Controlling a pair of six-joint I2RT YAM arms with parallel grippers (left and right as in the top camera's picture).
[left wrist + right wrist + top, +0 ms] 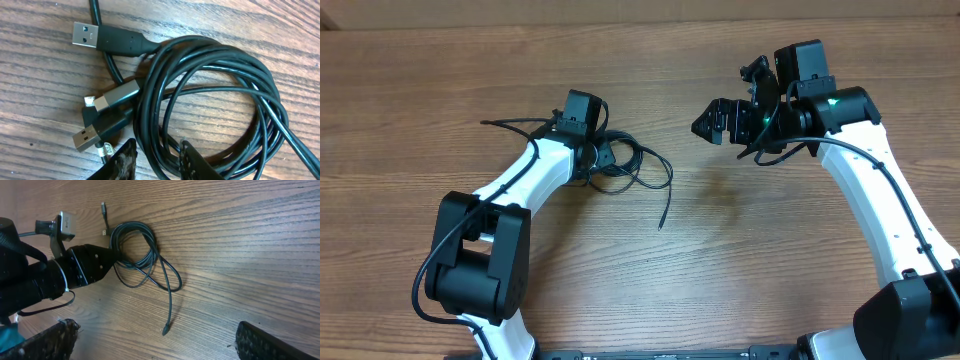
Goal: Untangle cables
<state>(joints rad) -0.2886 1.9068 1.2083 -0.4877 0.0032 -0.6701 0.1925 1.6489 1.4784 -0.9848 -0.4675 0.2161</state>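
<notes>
Overhead shows you the cables [638, 165] bunched in loose loops on the bench [740, 270], left of centre, with one tail straggling out to the right. Your left pincer [157, 161] is closing on the coil's strands, just beside the USB plugs [85, 36]. Your right pincer [718, 120] hovers well apart, spread wide and empty.

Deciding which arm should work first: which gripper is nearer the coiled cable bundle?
Left. The left gripper sits at the cable bundle, fingers on either side of its strands; the right gripper hangs well away from it, fingers open.
</notes>
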